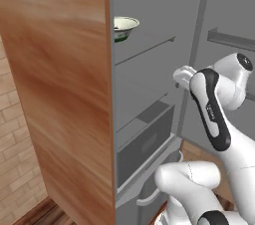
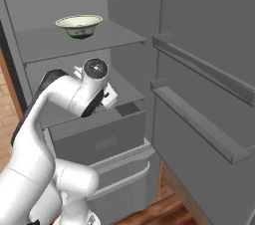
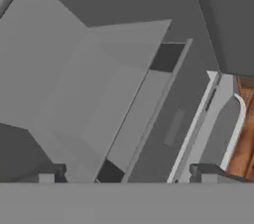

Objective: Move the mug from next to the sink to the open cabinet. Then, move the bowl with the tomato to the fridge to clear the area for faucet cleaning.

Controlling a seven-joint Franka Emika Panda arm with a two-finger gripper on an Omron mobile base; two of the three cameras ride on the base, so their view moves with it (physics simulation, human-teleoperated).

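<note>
One bowl: cream-white bowl [image 2: 78,25] sits upright on the upper shelf [image 2: 99,37] inside the fridge [image 2: 129,0], near the shelf's middle in the right base view; also seen at [image 1: 124,27] in the left base view, part hidden by the wood panel
Tomato: can't tell if it's in the bowl, the inside isn't visible from these angles
Fridge: open, grey interior, door [image 2: 209,69] swung out to the right with two horizontal door rails [image 2: 199,114]
Below bowl: a second shelf, then a grey drawer [image 2: 99,142] and a lower pull-out bin with a white handle [image 2: 134,181]
Jaws: gripper [image 3: 126,173] spread wide, holding nothing; both finger tips [image 3: 47,174] show far apart at the bottom of the hand view
Gripper position: hand [image 1: 183,77] is at the level of the second shelf, lower than the bowl and apart from it
Hand view: looks down over the shelf edge and drawer front
Left side: light-brown wood panel [image 1: 60,79] stands beside the fridge, brick wall [image 1: 15,139] behind it
Floor: wooden floor [image 2: 169,209] at the fridge base
</note>
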